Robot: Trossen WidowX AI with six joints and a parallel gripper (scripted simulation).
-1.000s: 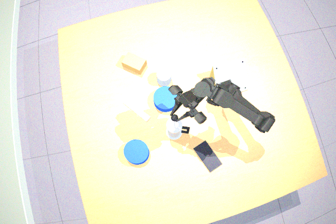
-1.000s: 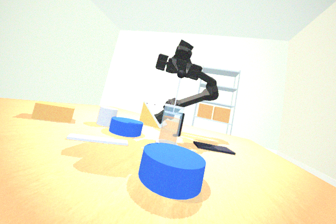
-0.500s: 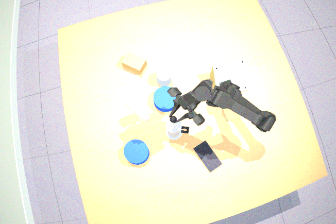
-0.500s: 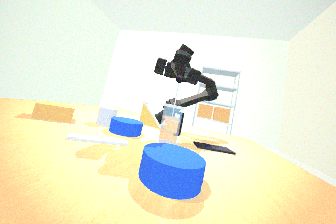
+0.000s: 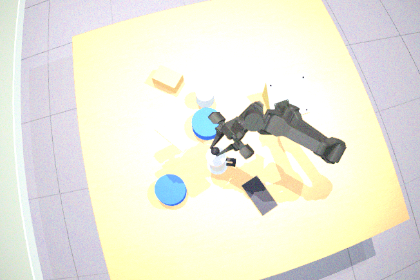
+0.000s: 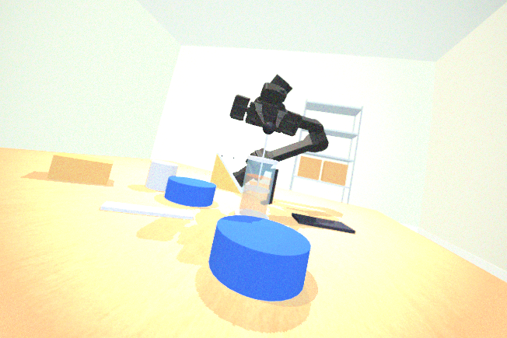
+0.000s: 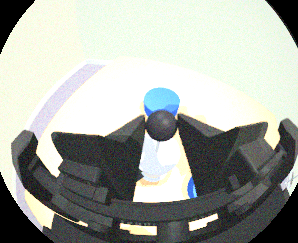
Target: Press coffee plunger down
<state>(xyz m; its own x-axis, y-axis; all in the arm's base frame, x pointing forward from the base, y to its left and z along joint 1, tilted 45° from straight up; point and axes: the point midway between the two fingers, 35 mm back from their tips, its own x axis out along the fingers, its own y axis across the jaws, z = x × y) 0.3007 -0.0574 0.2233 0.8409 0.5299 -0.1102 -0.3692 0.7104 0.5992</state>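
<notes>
The coffee press [image 5: 217, 167] [image 6: 253, 203] [image 7: 154, 165] is a clear glass beaker standing upright on the table, with a black handle [image 5: 230, 162] [image 6: 274, 186] on one side. Its thin plunger rod [image 6: 265, 145] rises well above the lid to a black ball knob [image 5: 215, 150] [image 6: 268, 127] [image 7: 161, 126]. My gripper [image 5: 214, 150] [image 6: 268, 124] [image 7: 160, 118] is shut on the knob, with one finger on each side of it. The fingers come in at a slant from above. The press's lower part is partly hidden in the wrist view.
A blue disc [image 5: 203, 123] [image 6: 190, 190] and a pale cylinder [image 5: 205, 100] [image 6: 161, 175] stand near the press. Another blue disc [image 5: 170, 189] [image 6: 259, 259], a dark slab [image 5: 259, 195] [image 6: 323, 223], a tan block [image 5: 167, 79] [image 6: 80, 169], a white strip [image 6: 145, 210] and a wedge [image 5: 266, 96] [image 6: 224, 175] lie around.
</notes>
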